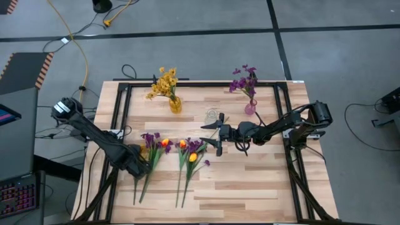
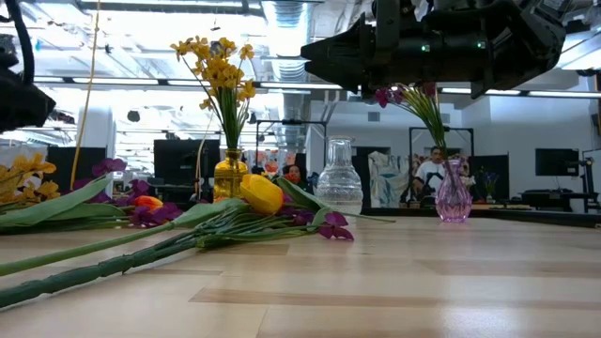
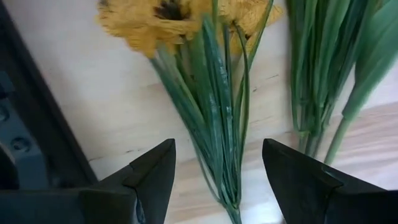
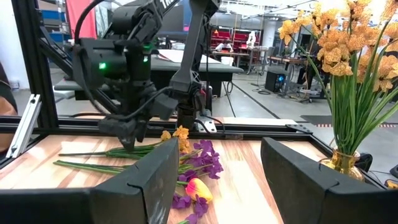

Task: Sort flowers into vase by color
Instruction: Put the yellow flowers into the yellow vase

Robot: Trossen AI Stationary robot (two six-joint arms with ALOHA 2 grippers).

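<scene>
Left claw is low over the left bunch of flowers lying on the wooden surface, its fingers spread wide either side of a yellow flower's green stem, nothing gripped. Right claw hangs mid-surface, fingers apart and empty, beside the second bunch.

Yellow flowers stand upright in an amber vase at the far left of the table; purple flowers stand in a pink vase at the far right; a clear vase between them holds nothing; two loose bunches lie flat nearer, stems pointing to the near edge: a left bunch of purple, yellow and orange blooms, and a right bunch of orange-yellow tulips with purple.
</scene>
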